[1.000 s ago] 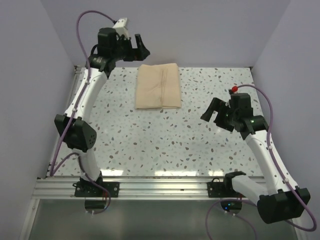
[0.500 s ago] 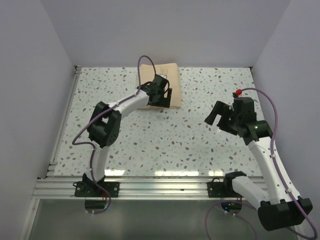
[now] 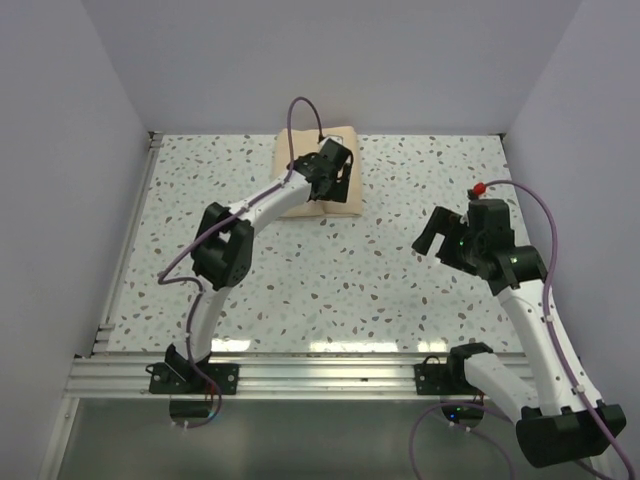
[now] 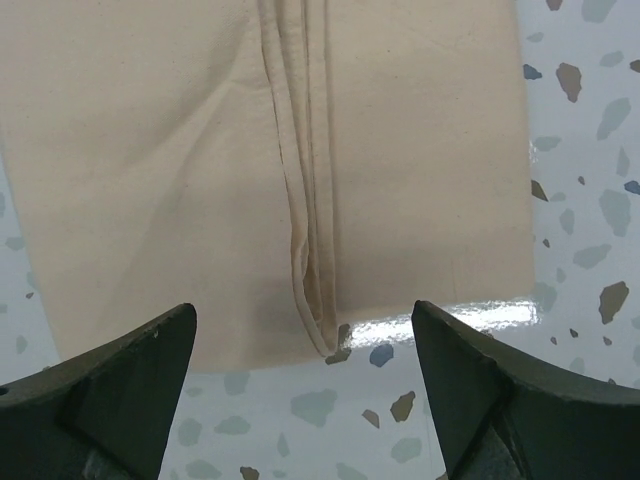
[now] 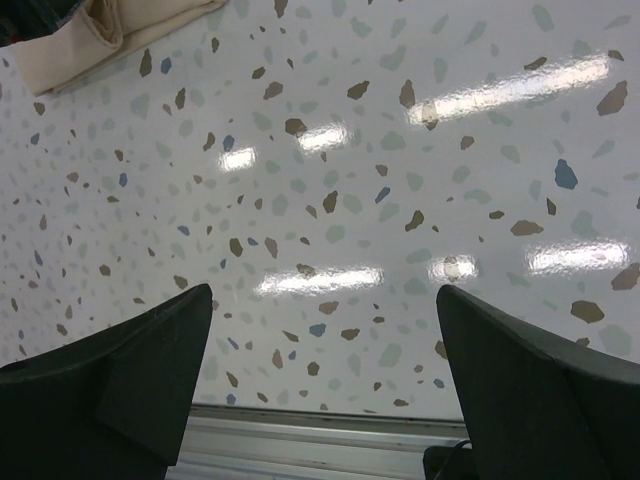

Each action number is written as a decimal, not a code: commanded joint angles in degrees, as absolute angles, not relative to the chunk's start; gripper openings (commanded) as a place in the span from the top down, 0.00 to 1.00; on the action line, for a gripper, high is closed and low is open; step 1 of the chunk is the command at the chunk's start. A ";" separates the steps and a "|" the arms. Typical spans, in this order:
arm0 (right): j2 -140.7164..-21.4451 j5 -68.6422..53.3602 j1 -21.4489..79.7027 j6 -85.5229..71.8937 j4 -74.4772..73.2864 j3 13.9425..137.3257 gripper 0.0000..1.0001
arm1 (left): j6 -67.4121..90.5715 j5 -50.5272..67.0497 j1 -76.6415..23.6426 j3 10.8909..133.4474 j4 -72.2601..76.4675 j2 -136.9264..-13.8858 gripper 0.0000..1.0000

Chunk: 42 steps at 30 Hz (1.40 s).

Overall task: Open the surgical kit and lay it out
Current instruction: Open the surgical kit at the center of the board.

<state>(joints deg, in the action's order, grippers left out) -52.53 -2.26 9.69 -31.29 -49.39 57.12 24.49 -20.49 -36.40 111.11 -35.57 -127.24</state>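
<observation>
The surgical kit is a folded beige cloth wrap (image 3: 345, 137) lying closed at the back middle of the table. No steel tray or instruments show. My left gripper (image 3: 335, 188) hovers over the wrap, open and empty. In the left wrist view the wrap (image 4: 400, 150) fills most of the frame. A layered fold seam (image 4: 312, 260) runs down its middle to the near edge, and my left gripper (image 4: 303, 320) straddles that edge from above. My right gripper (image 3: 432, 235) is open and empty above bare table at the right. In the right wrist view it (image 5: 322, 292) is far from the wrap's corner (image 5: 95, 35).
The speckled terrazzo table (image 3: 330, 290) is boxed in by pale walls on the left, back and right. An aluminium rail (image 3: 320, 375) with both arm bases runs along the near edge and also shows in the right wrist view (image 5: 330, 440).
My left arm has swung down from high at the back left to over the wrap, then a little farther back. My right gripper has shifted slightly right.
</observation>
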 commanded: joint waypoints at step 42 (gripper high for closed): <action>-93.22 -5.37 15.98 -29.10 -38.92 83.46 0.02 | 29.36 -18.20 2.63 87.89 -37.78 -104.67 0.00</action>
